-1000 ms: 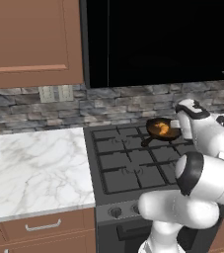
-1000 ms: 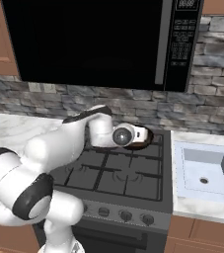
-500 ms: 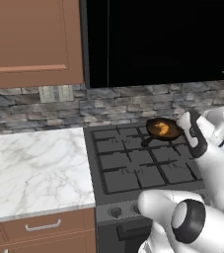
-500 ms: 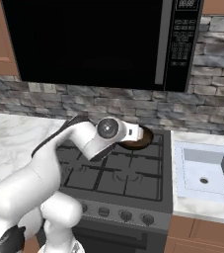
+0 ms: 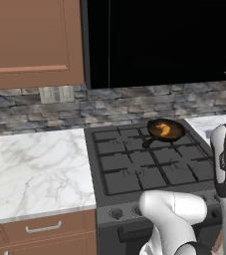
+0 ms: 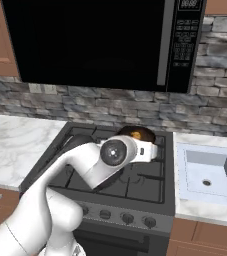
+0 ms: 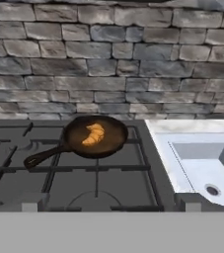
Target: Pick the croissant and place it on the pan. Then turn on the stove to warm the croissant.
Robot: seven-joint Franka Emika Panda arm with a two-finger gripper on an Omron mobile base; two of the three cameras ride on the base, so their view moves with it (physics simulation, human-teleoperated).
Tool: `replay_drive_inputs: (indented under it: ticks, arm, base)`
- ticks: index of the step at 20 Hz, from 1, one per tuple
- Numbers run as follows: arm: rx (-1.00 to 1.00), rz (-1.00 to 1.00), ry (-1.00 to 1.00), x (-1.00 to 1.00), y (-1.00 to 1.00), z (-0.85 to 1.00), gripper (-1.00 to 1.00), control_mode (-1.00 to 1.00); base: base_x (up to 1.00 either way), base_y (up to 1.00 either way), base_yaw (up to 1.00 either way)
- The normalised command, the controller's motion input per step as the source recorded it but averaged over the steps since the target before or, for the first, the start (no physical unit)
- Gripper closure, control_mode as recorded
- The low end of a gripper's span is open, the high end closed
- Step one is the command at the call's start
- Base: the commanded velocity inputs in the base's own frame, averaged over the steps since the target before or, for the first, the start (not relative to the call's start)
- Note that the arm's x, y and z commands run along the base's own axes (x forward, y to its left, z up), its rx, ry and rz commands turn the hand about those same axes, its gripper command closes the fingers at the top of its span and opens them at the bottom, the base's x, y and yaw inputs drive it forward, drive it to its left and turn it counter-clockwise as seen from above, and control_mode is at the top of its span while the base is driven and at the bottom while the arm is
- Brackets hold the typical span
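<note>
Resting curved croissant; round dark pan

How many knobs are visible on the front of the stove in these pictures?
4 in the right base view, in a row on the stove front: knobs at and. The arm may hide more to their left.

Golden-orange croissant in the black pan, dark grey stove, white veined marble counter.
</note>
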Motion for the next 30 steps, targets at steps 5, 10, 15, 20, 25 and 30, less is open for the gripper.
replay_drive_inputs:
  ticks: [5, 10, 15, 20, 25, 30]
  arm:
    - [0.0, 0.0, -0.01, -0.98, -0.31, 0.71, -1.0, -1.0]
    - [0.0, 0.03, 0.0, -0.93, -0.07, 0.33, -1.0, -1.0]
    - [0.0, 0.11, 0.0, -0.68, 0.0, -0.01, -1.0, -1.0]
    - [0.0, 0.15, -0.15, -0.53, 0.0, -0.31, -1.0, -1.0]
    - [0.0, 0.19, -0.27, -0.27, 0.0, -0.65, -1.0, -1.0]
    - [0.0, 0.21, -0.34, -0.1, 0.0, -0.86, -1.0, -1.0]
  base:
    - [0.0, 0.0, 0.0]
    - [0.0, 0.0, 0.0]
    - [0.0, 0.0, 0.0]
    - [0.0, 0.0, 0.0]
    - [0.0, 0.0, 0.0]
    - [0.0, 0.0, 0.0]
